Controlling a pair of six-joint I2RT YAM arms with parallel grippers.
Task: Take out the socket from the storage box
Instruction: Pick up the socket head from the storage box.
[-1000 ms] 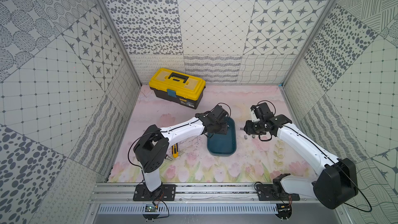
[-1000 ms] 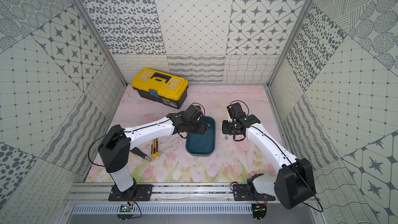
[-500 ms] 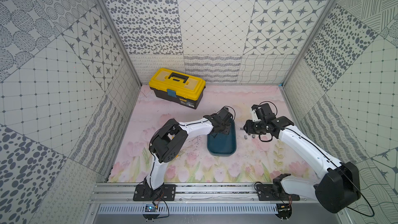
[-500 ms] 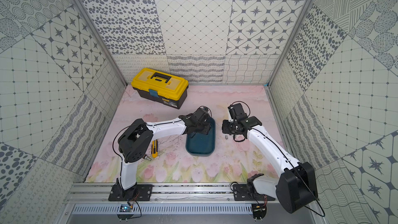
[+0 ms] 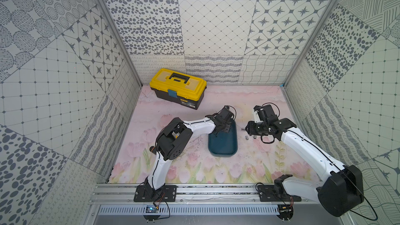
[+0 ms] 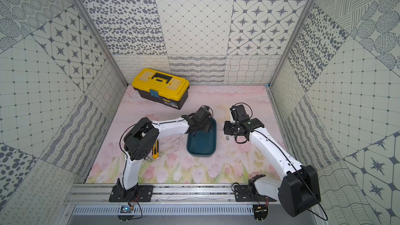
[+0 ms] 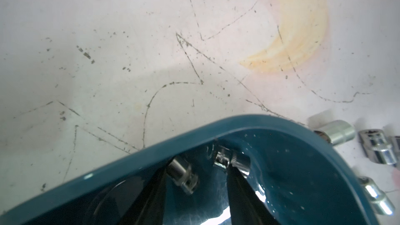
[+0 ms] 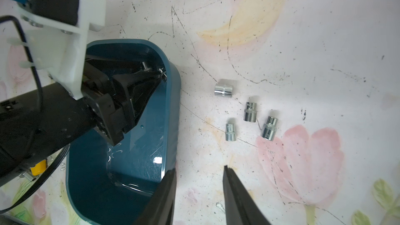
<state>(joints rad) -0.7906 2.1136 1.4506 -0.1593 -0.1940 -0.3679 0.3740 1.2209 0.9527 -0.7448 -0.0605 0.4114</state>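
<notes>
Floral worktop is carrying storage box; left tool, parted, is straddling socket, seemingly slick and rigid, best pinched across round sides; right tool hovering agape.

- In both top views the left gripper covers the far end of the storage box, hiding whatever lies there.
- In the left wrist view the storage box runs off the frame. Two sockets inside are blurred, and whether the fingers touch them cannot be told.
- A shiny piece is cut off by that frame's edge, with too little showing to name it.
- The loose sockets on the table are too small to make out from above.
- The left arm hides part of the yellow utility knife.
- In the right wrist view, the fingers of the right gripper run off the frame.
</notes>
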